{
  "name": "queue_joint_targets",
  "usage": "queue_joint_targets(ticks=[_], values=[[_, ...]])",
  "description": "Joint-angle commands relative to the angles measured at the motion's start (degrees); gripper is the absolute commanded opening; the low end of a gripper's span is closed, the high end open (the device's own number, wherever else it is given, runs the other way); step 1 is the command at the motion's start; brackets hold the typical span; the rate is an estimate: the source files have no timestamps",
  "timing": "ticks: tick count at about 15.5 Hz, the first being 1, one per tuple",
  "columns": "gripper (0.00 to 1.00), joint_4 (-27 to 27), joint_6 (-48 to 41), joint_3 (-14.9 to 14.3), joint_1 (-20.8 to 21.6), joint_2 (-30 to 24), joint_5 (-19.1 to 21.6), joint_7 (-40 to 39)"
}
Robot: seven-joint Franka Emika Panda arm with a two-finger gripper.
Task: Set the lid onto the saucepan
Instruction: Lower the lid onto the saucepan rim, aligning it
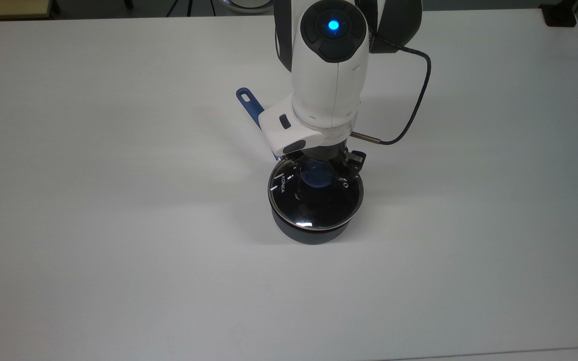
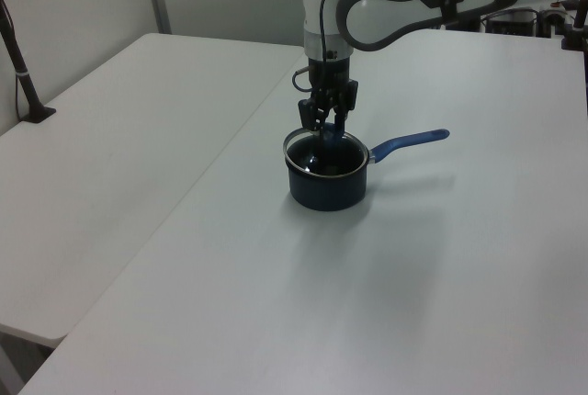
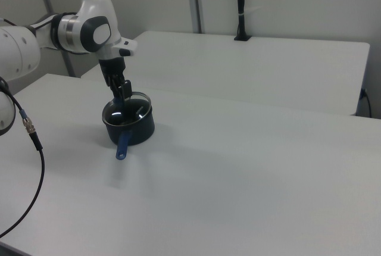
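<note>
End effector (image 1: 321,168) clenched on lid (image 1: 315,196) knob, lid atop saucepan (image 2: 327,186); white table (image 1: 118,200) around.

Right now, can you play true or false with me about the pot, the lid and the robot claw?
1. The lid sits over the saucepan. True.
2. The lid's knob is red. False: it is blue.
3. The gripper is at the knob. True.
4. The saucepan's handle is yellow. False: it is blue.
5. The saucepan stands on a white table. True.
</note>
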Motion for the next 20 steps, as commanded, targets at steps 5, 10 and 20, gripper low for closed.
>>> queue_joint_targets(ticks=[5, 10, 20], values=[[0.68, 0.4, 0.2, 0.1, 0.3, 1.0, 0.9, -1.4], [0.53, 0.4, -5.4, 1.8, -0.1, 0.7, 1.1, -2.2], [0.91, -0.2, -10.2, 1.8, -0.2, -1.0, 1.1, -5.8]])
